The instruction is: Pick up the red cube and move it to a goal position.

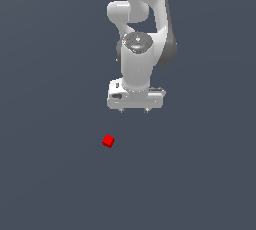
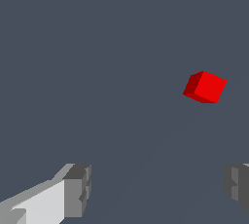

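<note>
The red cube (image 1: 108, 141) is a tiny plain bright red block lying on the flat grey floor, below and toward the exterior view's left of the white gripper (image 1: 134, 110). The gripper points down, with only its two short fingertips (image 1: 122, 110) showing under the hand. In the wrist view the cube (image 2: 204, 87) lies beyond the gripper (image 2: 158, 189), apart from both grey fingers (image 2: 78, 190), which stand wide apart with nothing between them. The gripper is open and empty.
The white Panda arm (image 1: 142, 29) rises behind the gripper toward the top of the exterior view. The plain dark grey floor (image 1: 50, 174) fills the rest of both views.
</note>
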### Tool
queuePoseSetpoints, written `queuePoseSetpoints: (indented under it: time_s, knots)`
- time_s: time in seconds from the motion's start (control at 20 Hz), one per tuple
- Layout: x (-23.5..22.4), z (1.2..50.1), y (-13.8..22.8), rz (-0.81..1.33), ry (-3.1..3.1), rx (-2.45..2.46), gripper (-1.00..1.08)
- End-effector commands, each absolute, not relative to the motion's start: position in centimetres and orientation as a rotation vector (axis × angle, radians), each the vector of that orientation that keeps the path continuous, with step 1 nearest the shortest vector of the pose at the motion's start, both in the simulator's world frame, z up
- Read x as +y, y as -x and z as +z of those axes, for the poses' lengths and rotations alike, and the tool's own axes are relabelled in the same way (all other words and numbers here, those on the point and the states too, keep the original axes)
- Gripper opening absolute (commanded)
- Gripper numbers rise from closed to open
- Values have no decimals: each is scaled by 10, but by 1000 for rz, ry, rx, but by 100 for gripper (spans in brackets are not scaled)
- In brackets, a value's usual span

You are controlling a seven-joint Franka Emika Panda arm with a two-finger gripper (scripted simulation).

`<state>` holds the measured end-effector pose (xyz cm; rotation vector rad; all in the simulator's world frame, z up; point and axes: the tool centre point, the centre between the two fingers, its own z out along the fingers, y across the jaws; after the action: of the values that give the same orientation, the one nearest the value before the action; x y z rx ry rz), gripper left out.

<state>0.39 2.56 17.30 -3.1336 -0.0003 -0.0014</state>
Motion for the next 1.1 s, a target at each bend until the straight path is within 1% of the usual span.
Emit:
queuePoseSetpoints:
  time_s: [0.0,0.25,0.5,0.75,1.05]
  knots:
    - [26,173,-4,-1,3134,0,100]
    - [22,167,-7,-1,3134,23,100]
    - [11,151,-16,-1,3135,91,100]
    - [-8,123,-30,-1,3132,206,100]
    - [-42,78,-49,-1,3116,395,100]
